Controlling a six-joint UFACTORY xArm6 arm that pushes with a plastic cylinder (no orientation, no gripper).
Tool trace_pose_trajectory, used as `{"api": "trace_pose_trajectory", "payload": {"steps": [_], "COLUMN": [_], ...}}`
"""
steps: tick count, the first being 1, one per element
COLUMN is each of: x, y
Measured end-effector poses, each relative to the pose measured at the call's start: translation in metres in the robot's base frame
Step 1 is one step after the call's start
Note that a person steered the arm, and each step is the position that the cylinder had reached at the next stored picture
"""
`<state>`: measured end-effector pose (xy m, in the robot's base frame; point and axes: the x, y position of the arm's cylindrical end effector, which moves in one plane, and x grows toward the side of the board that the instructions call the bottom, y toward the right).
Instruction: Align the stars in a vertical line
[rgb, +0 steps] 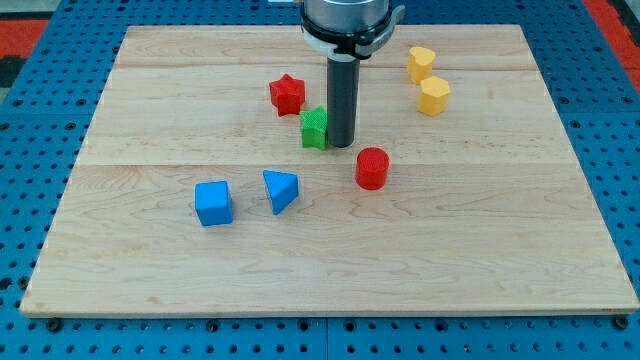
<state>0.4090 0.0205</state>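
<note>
Camera view, the only one. My tip (341, 146) sits on the wooden board (150, 270), touching or just beside the right side of the green star (314, 128). No fingers on this rig, just a plain rod, so nothing opens, closes or grips. The red star (287, 94) lies up and to the view's left of the green one, close but apart. They are not stacked in a vertical line yet: green is offset to the view's right. Tip on green's right side probably means a leftward push to bring it under red.

Other blocks: red cylinder (372, 167) just below-right of the tip, two yellow blocks (421, 63) (434, 96) at top right, shapes unclear, blue cube (213, 203) and blue wedge (281, 190) lower left, well apart from the stars.
</note>
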Motion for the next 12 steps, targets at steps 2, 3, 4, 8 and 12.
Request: {"api": "trace_pose_trajectory", "payload": {"steps": [2, 3, 4, 8, 12], "x": [0.014, 0.014, -0.021, -0.076, -0.061], "y": [-0.069, -0.13, -0.178, -0.139, -0.174]}}
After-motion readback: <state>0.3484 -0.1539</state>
